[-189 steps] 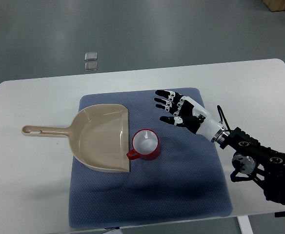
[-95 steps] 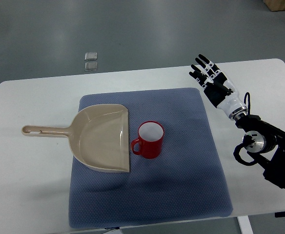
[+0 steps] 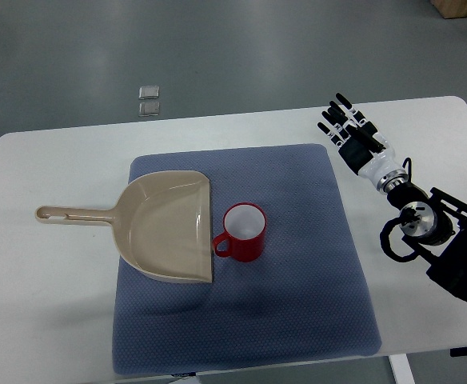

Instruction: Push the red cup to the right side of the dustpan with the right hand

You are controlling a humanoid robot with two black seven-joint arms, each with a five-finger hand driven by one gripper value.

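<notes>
The red cup (image 3: 244,231) stands upright on the blue mat (image 3: 297,304), which covers the middle of the white counter (image 3: 49,304). Taking the dustpan (image 3: 169,226) as the landmark: the cup sits just to the right of the dustpan's straight open edge, its handle pointing left and touching or all but touching that edge, and its white inside faces up. The dustpan lies flat on the left part of the mat, its long handle reaching left off the mat onto the bare counter. Well to the right of the dustpan, beyond the mat's right border and farther back than the cup, the right robot hand (image 3: 352,132) hangs over the counter with its fingers (image 3: 336,118) stretched out straight and slightly spread, released and holding nothing, well apart from the cup. Its arm runs from there toward the picture's right edge. Behind the dustpan, off the counter, two small square pieces (image 3: 149,100) lie on the grey floor (image 3: 241,48).
</notes>
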